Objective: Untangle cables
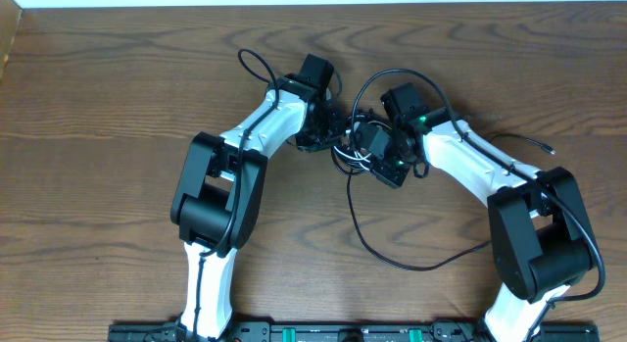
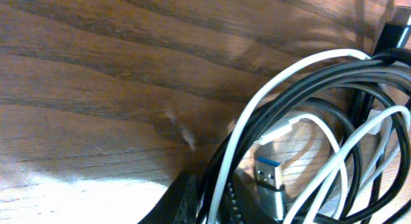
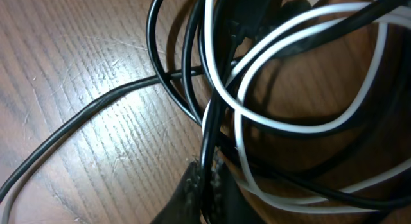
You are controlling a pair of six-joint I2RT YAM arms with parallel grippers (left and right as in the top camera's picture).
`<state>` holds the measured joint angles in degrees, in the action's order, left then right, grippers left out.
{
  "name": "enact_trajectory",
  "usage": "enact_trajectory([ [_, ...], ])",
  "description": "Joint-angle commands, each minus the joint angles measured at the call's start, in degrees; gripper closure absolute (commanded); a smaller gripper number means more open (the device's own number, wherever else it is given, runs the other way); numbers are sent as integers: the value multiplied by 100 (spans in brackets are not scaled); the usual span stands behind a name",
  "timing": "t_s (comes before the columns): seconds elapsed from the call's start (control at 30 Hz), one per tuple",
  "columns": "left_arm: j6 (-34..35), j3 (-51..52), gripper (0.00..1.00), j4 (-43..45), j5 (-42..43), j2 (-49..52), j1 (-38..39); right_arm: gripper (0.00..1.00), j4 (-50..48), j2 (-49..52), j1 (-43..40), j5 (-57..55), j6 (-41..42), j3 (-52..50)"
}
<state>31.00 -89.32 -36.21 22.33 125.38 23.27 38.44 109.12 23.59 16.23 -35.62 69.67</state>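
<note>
R end effector [image 3: 205,183] tight on cable [image 3: 209,124]

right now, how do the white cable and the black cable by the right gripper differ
The white cable is pale; the black cable is dark. The right gripper is shut on the black cable; the white cable curves past beside it. Both loop through the same tangle on the table.

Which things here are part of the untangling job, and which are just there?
Job:
- white cable
- black cables, knotted up with it between the arms
- blue-tongued USB plug in the tangle

Just there:
- table
- thicker arm cords
</note>
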Motion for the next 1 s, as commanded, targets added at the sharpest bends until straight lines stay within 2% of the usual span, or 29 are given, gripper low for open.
enact_trajectory([
  [0.0, -96, 70, 83, -85, -396, 345, -15, 99, -96, 24, 31, 79, 214, -13],
  [0.2, -96, 70, 83, -85, -396, 345, -15, 98, -313, 24, 28, 52, 461, -13],
  [0.23, -96, 70, 83, -85, -396, 345, -15, 92, -334, 24, 31, 28, 520, -13],
  [0.27, -96, 70, 83, -85, -396, 345, -15, 99, -372, 24, 28, 17, 542, -9],
  [0.4, -96, 70, 83, -87, -396, 345, -15, 99, -232, -66, 28, 20, 553, 94],
  [0.8, -96, 70, 83, -101, -396, 345, -15, 99, 442, -1327, 22, 129, 271, 105],
  [0.97, -96, 70, 83, -103, -396, 345, -15, 99, 492, -1464, -111, 199, 341, 105],
])
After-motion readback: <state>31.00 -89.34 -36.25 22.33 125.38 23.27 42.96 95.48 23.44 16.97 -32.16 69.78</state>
